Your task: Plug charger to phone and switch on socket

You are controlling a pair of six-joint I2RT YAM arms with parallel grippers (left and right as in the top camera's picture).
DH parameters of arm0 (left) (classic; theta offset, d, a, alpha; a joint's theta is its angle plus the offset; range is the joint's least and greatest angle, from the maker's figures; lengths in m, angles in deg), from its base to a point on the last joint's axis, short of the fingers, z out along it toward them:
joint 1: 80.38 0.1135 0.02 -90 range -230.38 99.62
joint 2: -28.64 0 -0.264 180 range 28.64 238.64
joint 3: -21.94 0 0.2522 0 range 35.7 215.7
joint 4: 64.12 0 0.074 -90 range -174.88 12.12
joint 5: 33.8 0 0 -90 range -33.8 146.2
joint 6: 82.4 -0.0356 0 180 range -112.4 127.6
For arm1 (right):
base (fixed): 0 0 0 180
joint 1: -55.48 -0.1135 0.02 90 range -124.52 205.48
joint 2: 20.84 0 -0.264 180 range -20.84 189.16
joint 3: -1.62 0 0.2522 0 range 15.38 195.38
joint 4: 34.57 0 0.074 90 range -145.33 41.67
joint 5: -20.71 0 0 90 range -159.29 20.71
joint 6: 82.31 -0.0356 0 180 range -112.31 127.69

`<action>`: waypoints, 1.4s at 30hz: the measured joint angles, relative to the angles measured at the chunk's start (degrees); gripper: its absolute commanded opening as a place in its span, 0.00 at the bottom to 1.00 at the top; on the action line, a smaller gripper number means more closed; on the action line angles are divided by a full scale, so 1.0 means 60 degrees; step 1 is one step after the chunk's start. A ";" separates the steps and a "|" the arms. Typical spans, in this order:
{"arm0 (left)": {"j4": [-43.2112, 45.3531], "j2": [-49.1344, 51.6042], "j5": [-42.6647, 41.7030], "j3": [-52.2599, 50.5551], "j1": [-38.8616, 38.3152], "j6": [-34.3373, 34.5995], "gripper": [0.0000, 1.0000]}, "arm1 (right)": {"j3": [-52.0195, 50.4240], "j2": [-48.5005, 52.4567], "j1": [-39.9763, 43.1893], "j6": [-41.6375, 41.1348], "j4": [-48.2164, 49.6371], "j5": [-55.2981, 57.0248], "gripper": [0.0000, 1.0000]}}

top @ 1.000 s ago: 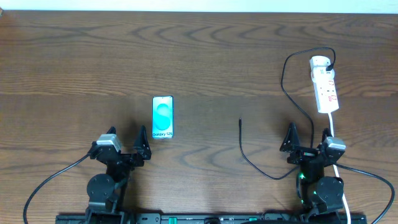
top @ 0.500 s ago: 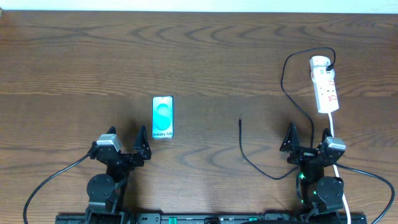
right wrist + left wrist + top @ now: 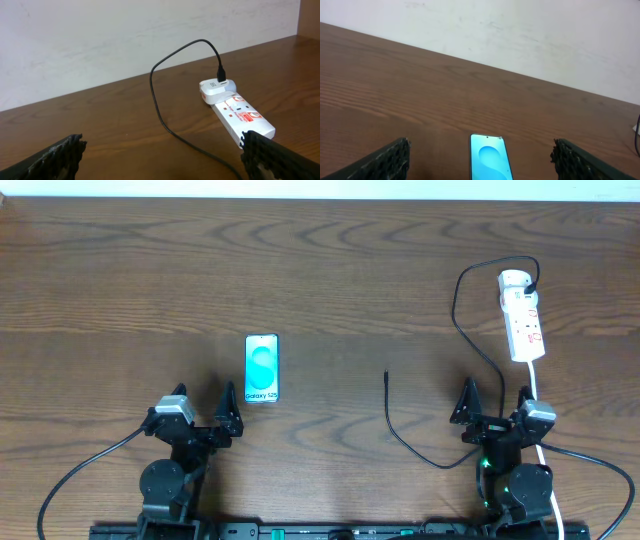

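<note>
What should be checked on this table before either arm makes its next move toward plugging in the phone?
1. The left gripper is open and empty: ok.
2. The right gripper is open and empty: ok.
3. The phone lies flat, screen up, just ahead of the left gripper: ok.
4. The plug tip lies free on the table, apart from the phone: ok.
5. The cable runs into the white adapter on the power strip: ok.
6. The power strip's switch position: cannot tell.
</note>
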 measured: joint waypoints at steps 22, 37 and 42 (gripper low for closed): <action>-0.0517 0.5643 -0.0018 0.3963 0.0000 -0.0805 0.91 | 0.0004 -0.0011 0.0000 0.0000 -0.0004 0.0000 0.99; -0.8732 1.4123 -0.0408 1.4404 -0.0007 -0.1129 0.91 | 0.0004 -0.0015 0.0000 0.0004 -0.0007 0.0000 0.99; -0.9559 1.4728 -0.0408 1.4702 -0.0007 -0.1257 0.91 | 0.0004 -0.0015 0.0000 0.0000 -0.0004 0.0000 0.99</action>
